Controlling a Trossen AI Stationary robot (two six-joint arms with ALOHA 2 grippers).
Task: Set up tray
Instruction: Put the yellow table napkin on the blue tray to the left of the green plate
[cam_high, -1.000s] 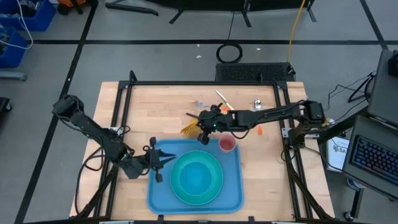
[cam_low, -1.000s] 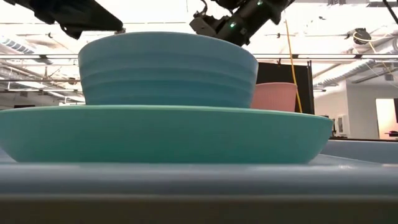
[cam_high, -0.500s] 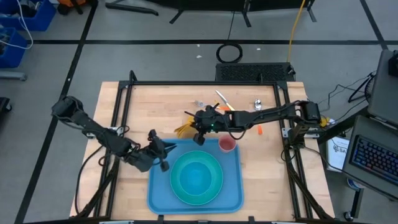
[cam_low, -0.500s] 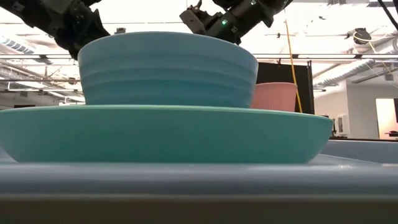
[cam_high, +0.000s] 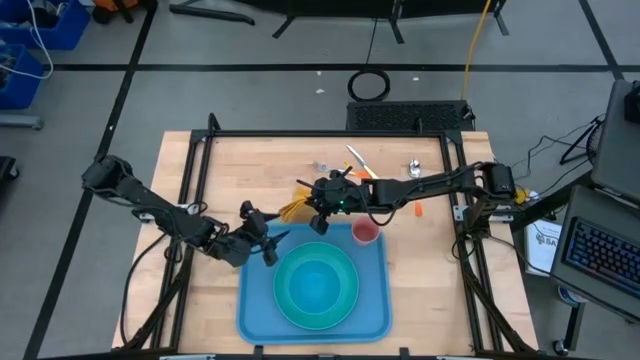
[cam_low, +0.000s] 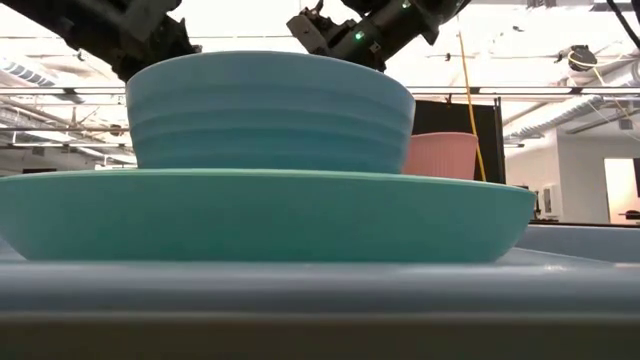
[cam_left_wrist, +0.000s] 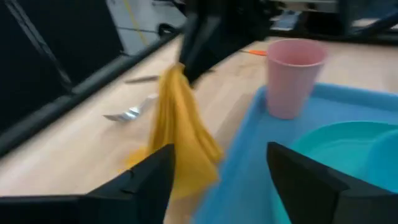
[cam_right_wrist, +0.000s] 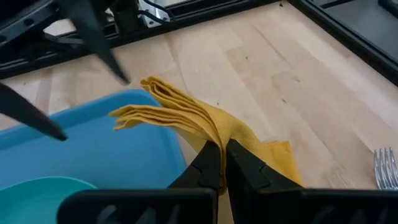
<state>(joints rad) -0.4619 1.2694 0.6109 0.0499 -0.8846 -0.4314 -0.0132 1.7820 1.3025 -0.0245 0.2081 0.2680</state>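
The tray (cam_high: 258, 312) lies at the table's (cam_high: 250, 170) near edge, already carrying plate (cam_high: 340, 308), bowl (cam_high: 316, 284) and pink cup (cam_high: 366, 233). The right claw (cam_high: 318, 213) pinches the yellow napkin (cam_high: 295, 208) at the tray's far-left corner, with the left claw (cam_high: 275, 243) spread beside it. Napkin and fork (cam_high: 321, 165) likely remain.

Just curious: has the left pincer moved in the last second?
Yes. The left pincer swung from the tray's left rim toward its far-left corner, opening.

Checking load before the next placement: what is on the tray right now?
On the tray: a turquoise plate carrying a bowl, and a pink cup at its far right corner. The tray floor beneath the plate is hidden.
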